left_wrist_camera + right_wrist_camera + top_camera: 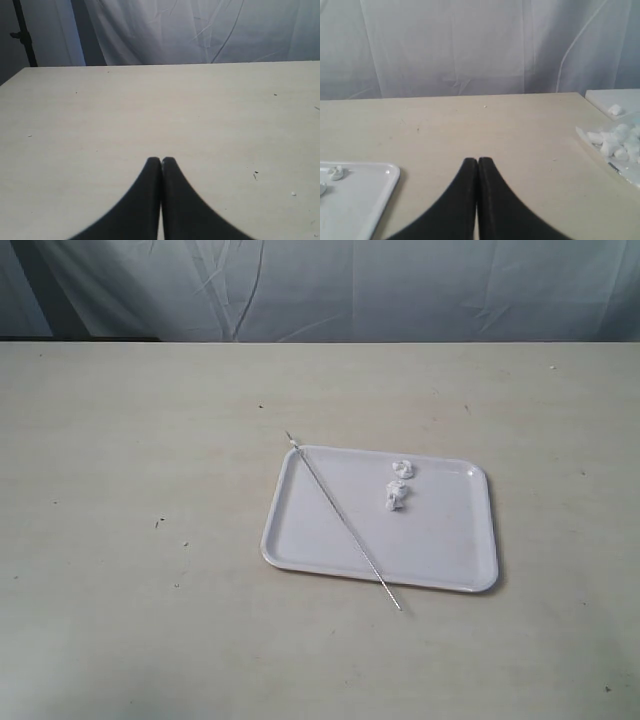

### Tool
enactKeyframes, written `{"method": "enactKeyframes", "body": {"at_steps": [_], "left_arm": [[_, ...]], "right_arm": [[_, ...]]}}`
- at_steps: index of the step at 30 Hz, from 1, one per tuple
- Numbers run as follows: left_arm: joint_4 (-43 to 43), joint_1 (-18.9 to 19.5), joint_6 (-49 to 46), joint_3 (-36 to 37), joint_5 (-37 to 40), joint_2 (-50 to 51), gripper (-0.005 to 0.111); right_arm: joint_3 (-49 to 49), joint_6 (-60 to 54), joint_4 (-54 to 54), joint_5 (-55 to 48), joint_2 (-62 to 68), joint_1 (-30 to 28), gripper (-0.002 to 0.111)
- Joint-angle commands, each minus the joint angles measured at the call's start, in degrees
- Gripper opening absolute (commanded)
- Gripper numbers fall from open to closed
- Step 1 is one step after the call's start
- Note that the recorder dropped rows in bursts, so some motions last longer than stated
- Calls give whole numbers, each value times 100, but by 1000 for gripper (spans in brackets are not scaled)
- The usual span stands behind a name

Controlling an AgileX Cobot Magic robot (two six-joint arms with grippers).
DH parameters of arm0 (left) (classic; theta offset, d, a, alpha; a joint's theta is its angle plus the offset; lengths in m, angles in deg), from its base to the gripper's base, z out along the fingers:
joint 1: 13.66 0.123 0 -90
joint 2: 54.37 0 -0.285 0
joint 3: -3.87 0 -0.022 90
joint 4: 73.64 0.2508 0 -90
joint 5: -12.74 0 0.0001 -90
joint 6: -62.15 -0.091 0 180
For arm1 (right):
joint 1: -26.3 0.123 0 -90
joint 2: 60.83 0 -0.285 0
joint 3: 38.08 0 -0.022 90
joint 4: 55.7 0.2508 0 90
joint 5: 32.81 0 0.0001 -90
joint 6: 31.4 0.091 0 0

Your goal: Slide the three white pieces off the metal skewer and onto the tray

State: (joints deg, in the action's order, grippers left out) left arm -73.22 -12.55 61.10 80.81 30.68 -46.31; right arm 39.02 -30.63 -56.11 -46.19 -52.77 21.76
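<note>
The white tray [440, 550] lies right of the table's middle in the exterior view. The metal skewer [345, 525] rests diagonally across the tray's left part, both ends past the rim, with nothing threaded on it. White pieces lie loose on the tray: one [403, 468] near the far rim, another lump [396, 496] just in front, possibly two together. Neither arm shows in the exterior view. My left gripper [161, 160] is shut and empty above bare table. My right gripper [478, 160] is shut and empty, with the tray's corner [380, 175] and a white piece [336, 173] beside it.
In the right wrist view a pile of spare white lumps [615, 142] lies on clear plastic at the table's side, by a white board [615, 100]. A white curtain [330, 290] hangs behind the table. Small dark specks [158, 524] dot the tabletop.
</note>
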Motion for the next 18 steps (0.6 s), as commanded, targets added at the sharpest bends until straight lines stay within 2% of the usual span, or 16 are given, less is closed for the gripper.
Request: {"method": "enactKeyframes", "body": {"at_steps": [1,8,12,18], "left_arm": [[24,-4,106,27,8,-27,0],[49,-4,42,27,119,-27,0],[49,-4,0,27,119,-27,0],[49,-4,-1212,27,141,-27,0]], "right_arm": [[12,103,77,-277,-28,-1,-1],[12,103,125,-278,-28,-1,-1],[12,134,112,-278,-28,237,-1],[12,185,89,-278,-28,269,-1]]}}
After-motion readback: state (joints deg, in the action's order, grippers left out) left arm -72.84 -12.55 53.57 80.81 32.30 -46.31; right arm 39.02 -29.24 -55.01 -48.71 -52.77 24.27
